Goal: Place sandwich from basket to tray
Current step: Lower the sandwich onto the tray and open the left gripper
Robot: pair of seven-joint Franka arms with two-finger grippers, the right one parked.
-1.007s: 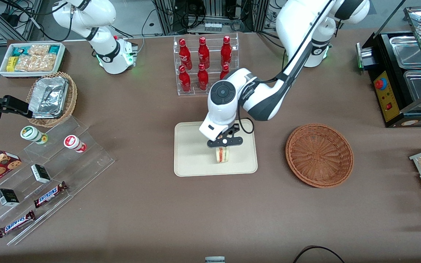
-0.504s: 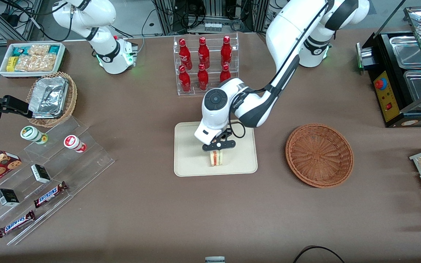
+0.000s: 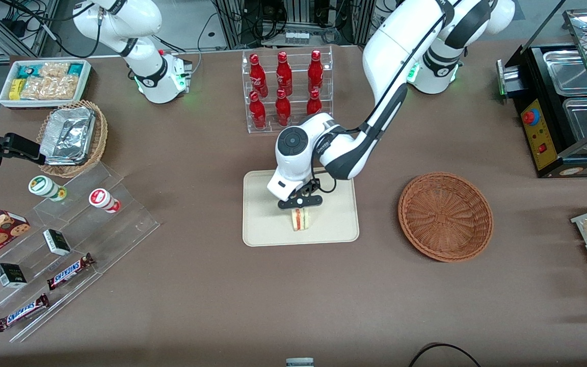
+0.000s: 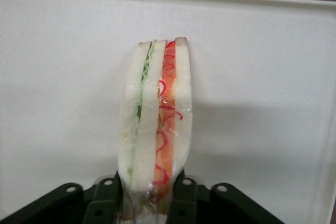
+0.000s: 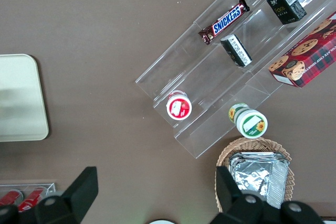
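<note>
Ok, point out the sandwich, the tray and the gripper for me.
sandwich [image 4: 157, 114]: left wrist view, on the white bread beside the filling stripe.
tray [image 3: 263, 224]: front view, on its bare cream floor beside the sandwich.
gripper [image 3: 300, 203]: front view, above the tray, midway between the fingertips shut on the sandwich.

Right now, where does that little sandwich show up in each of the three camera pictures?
Front view: the sandwich stands on the tray, just under the gripper.
Left wrist view: the sandwich fills the middle, pinched at its base between the dark fingers.
Right wrist view: not in it; only a corner of the tray shows.
Shared landmark: the cream tray, seen in all three.
</note>
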